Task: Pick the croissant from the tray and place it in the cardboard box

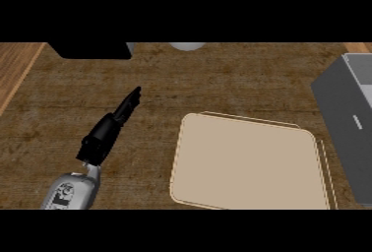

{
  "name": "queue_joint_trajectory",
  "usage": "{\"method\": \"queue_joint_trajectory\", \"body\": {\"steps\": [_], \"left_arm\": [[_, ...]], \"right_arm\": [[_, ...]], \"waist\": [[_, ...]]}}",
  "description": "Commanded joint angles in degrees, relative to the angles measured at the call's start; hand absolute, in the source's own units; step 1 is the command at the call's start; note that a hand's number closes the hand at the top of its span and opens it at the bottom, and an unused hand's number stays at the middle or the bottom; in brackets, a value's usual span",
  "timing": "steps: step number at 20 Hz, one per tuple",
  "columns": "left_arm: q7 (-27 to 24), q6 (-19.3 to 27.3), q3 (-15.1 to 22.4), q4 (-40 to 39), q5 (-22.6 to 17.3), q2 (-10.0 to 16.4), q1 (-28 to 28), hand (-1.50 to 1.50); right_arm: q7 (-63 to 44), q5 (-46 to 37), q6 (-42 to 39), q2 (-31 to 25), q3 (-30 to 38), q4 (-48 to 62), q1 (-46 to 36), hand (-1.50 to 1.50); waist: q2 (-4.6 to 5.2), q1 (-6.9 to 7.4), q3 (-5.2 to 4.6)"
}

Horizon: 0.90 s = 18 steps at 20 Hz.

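Left hand [109, 130]: black, on a grey forearm rising from the lower left. Fingers were straight and laid together, pointing up and to the right, and held nothing. It hung over bare counter [218, 78], near the tray's left rim but apart from it.

Right hand: not shown.

Tray [247, 162]: beige, square with rounded corners, at lower centre. Its top showed bare.

Croissant: seen nowhere, neither on the tray nor in the left hand. It may have been out of frame to the right, though this view could not settle that. Its long axis could not be read either.

Box [341, 113]: grey and long, at the right edge, just beside the tray's right rim. It had an open compartment at its far end, too cut off to tell the contents.

Key relation: tray and box both lay to the right of the left hand, the box farther off. Judged on position alone, the right hand would have been nearer the box.

Surface: dark brown wood grain, with a paler strip [15, 74] at the left edge.

Room: a black block [91, 49] and a pale round thing [187, 46] at the far edge.
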State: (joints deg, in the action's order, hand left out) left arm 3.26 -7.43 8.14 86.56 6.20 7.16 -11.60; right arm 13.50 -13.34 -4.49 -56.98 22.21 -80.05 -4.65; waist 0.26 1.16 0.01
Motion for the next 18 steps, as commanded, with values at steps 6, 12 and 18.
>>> {"method": "queue_joint_trajectory", "body": {"steps": [6,12,18], "left_arm": [[3.28,-0.75,-1.54,-0.36,-0.68,-0.91,-3.49,0.0],[1.1,-0.73,-0.83,1.74,-0.07,-0.89,0.71,0.0],[2.32,-0.67,-0.99,1.97,0.22,-1.4,-0.13,0.0]], "right_arm": [[3.51,-9.41,2.48,6.68,-9.72,20.17,-12.77,1.5],[7.2,-8.22,-0.75,10.15,-9.41,35.34,-18.29,-1.5],[16.07,-1.0,-5.88,9.88,-2.5,43.7,-23.09,-1.5]], "waist": [[0.06,0.02,0.03],[0.13,0.53,0.09],[-0.02,-0.16,0.11]]}}
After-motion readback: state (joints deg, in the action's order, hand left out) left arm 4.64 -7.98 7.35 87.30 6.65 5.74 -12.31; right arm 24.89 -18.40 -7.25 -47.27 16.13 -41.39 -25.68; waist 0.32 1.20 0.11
